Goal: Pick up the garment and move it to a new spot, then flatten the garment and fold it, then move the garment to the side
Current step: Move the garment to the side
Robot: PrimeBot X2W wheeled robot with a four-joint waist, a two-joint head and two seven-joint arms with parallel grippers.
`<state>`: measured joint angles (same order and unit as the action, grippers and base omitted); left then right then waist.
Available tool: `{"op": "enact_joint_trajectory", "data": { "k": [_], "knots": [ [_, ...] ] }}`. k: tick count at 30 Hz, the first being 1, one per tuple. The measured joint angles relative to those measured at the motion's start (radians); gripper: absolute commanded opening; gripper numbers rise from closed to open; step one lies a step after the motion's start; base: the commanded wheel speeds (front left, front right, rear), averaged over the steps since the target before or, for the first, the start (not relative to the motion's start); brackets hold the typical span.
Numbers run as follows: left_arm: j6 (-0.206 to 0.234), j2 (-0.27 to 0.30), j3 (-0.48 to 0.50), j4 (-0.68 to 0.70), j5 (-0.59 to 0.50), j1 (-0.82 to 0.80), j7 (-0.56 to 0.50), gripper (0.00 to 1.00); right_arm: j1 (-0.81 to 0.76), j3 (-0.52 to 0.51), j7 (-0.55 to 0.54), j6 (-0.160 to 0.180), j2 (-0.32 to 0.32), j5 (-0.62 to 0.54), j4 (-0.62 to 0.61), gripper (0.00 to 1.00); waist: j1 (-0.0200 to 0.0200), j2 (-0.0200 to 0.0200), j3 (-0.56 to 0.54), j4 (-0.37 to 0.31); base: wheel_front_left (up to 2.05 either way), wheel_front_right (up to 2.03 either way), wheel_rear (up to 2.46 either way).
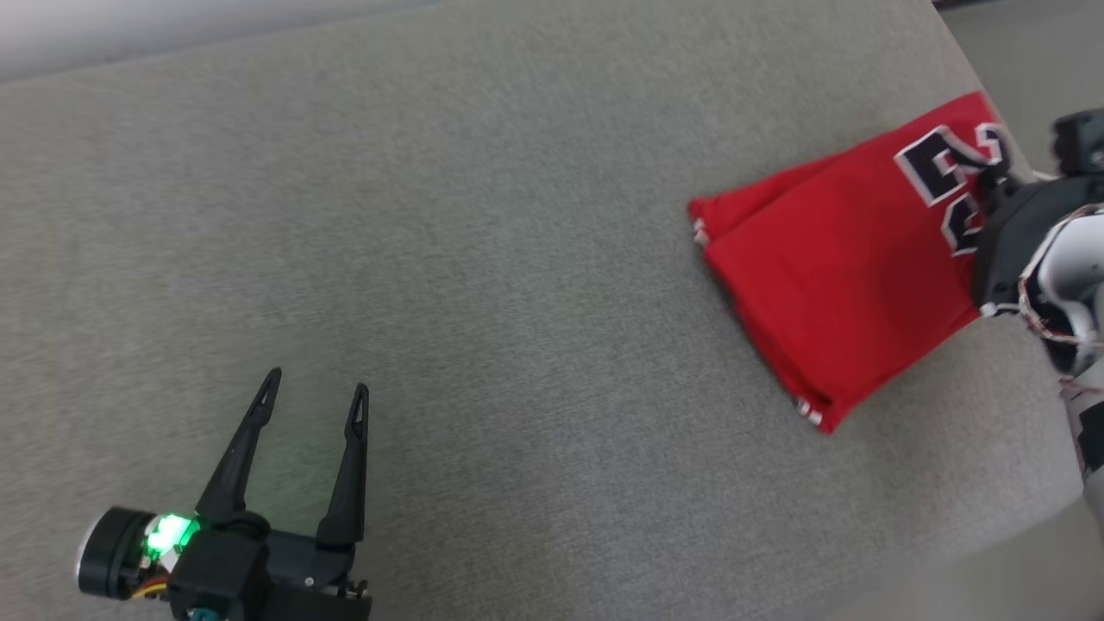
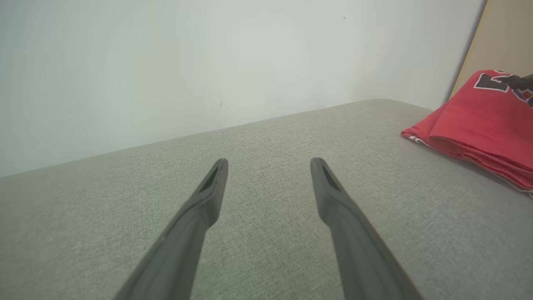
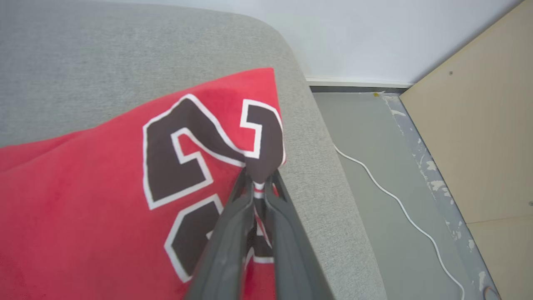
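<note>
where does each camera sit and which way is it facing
Head view: on the head, looking down at the grey cushion; open left claw lower left, right arm at right.
Left wrist view: on that wrist, looking along the left claw across the cushion toward a wall.
Right wrist view: on that wrist, looking along the right claw, shut on the garment; floor beyond.
Shared: all three show the red garment.

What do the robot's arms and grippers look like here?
Left gripper: black body, two long tapered dark fingers with a slot near each tip, a lit green light and yellow-orange wires at the wrist. Right gripper: matching dark fingers, black housing, then a white forearm with thin exposed wires.
</note>
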<state>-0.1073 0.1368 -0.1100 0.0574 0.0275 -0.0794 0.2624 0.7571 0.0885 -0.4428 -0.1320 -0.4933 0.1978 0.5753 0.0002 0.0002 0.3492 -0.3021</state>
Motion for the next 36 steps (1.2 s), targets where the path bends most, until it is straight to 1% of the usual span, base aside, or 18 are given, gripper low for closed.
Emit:
{"op": "enact_joint_trajectory", "data": {
  "k": [3,7,8,9,11,17,18,19,20,21,25,30,33,35,36],
  "knots": [
    [-0.006,0.021,-0.01,0.019,-0.009,-0.017,0.0,1.0,0.053,-0.078,0.065,0.0,0.017,-0.045,0.07,0.0,0.0,0.0,0.042,-0.035,0.0,0.0,0.0],
    [-0.007,0.04,-0.024,0.038,-0.019,-0.023,-0.012,1.0,0.102,-0.15,0.131,0.0,0.03,-0.103,0.135,0.0,0.0,0.0,0.089,-0.079,0.0,0.0,0.0],
    [-0.007,0.044,-0.025,0.043,-0.02,-0.023,-0.017,1.0,0.112,-0.149,0.136,0.0,0.034,-0.11,0.149,0.0,0.0,0.0001,0.1,-0.088,0.0,0.0,0.0],
    [-0.007,0.047,-0.024,0.046,-0.02,-0.023,-0.021,1.0,0.124,-0.162,0.138,-0.001,0.046,-0.093,0.161,0.0,0.0,0.0,0.111,-0.096,0.0,0.0,0.0],
    [-0.007,0.055,-0.025,0.057,-0.021,-0.023,-0.032,1.0,0.131,-0.133,0.157,0.0,0.048,-0.141,0.171,0.0,-0.0001,0.0,0.132,-0.111,0.0,0.0,0.0],
    [-0.007,0.067,-0.025,0.076,-0.021,-0.023,-0.044,1.0,0.167,-0.17,0.23,0.0,0.057,-0.225,0.212,0.0,-0.0001,0.0,0.181,-0.142,0.0,0.0,0.0],
    [-0.007,0.067,-0.026,0.076,-0.021,-0.024,-0.044,1.0,0.167,-0.179,0.245,0.0,0.061,-0.23,0.217,0.26,-0.0002,0.0,0.185,-0.145,0.0,0.0,0.0],
    [-0.006,0.066,-0.028,0.076,-0.021,-0.024,-0.044,1.0,0.168,-0.186,0.258,0.0,0.065,-0.239,0.223,0.49,-0.0002,0.0,0.189,-0.147,0.0,0.0,0.0],
    [-0.006,0.066,-0.03,0.073,-0.02,-0.025,-0.044,1.0,0.17,-0.191,0.266,0.0,0.07,-0.253,0.229,0.89,-0.0001,0.0,0.189,-0.147,0.0,0.0,0.0],
    [-0.006,0.066,-0.032,0.07,-0.02,-0.027,-0.044,1.0,0.17,-0.197,0.274,0.0,0.076,-0.265,0.234,1.0,-0.0001,0.0,0.188,-0.147,0.0,0.0,0.0],
    [0.001,0.052,-0.044,0.046,-0.01,-0.038,-0.033,1.0,0.171,-0.211,0.305,0.0,0.086,-0.294,0.244,1.0,-0.0001,0.0,0.171,-0.138,0.0,0.0,0.0],
    [0.01,0.022,-0.054,-0.008,0.012,-0.045,-0.013,1.0,0.156,-0.195,0.363,0.0,0.095,-0.302,0.228,1.0,-0.0001,0.0,0.128,-0.115,0.0,0.0,0.0],
    [0.017,0.002,-0.054,-0.047,0.028,-0.044,-0.005,1.0,0.117,-0.193,0.431,0.0,0.107,-0.261,0.191,1.0,-0.0002,-0.0001,0.093,-0.096,0.0,0.0,0.0],
    [0.029,-0.012,-0.05,-0.069,0.037,-0.038,-0.003,1.0,0.073,-0.205,0.482,0.0,0.134,-0.206,0.152,1.0,-0.0002,-0.0001,0.066,-0.08,0.0,0.0,0.0],
    [0.032,-0.016,-0.046,-0.073,0.041,-0.032,-0.002,1.0,0.041,-0.193,0.504,0.0,0.143,-0.2,0.128,1.0,-0.0002,-0.0001,0.052,-0.072,0.0,0.0,0.0]
  ]
}}
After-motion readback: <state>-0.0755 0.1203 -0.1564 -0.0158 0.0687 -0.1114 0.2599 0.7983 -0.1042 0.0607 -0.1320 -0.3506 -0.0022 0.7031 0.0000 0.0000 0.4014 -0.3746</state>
